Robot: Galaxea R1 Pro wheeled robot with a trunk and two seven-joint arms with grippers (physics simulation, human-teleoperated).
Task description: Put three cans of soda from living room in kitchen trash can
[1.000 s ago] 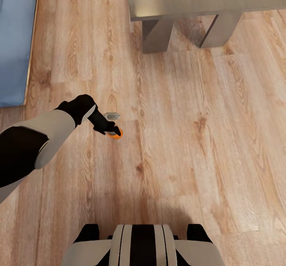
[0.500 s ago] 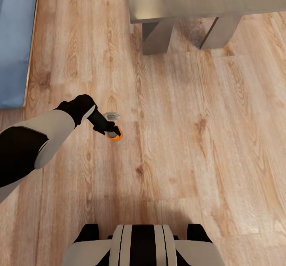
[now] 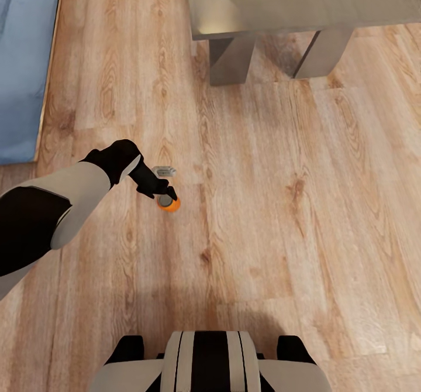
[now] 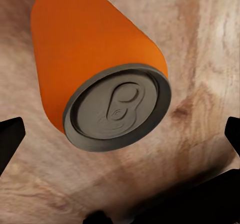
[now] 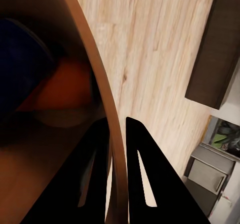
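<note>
Comparing with a second ago: orange can (image 3: pixel 169 203) shows more grey top beneath left fingers (image 3: pixel 165 184), spread wide, on wood floor (image 3: pixel 263 205); right fingers (image 5: pixel 117 179) pinch trash can rim (image 5: pixel 107 119), one orange, one blue can inside.

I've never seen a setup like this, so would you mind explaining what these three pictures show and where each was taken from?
These are simulator renders from a wheeled robot with two arms. The head camera looks down past the robot's own base at a wood floor, with a blue sofa and a coffee table at the edges. Its left arm reaches down to an orange can standing on the floor.

The left wrist camera looks along the left tool. Its fingers are spread on either side of that can and do not touch it.

The right wrist camera shows the right tool pinching the rim of the trash can. A dark blue can and a second orange can lie inside.
</note>
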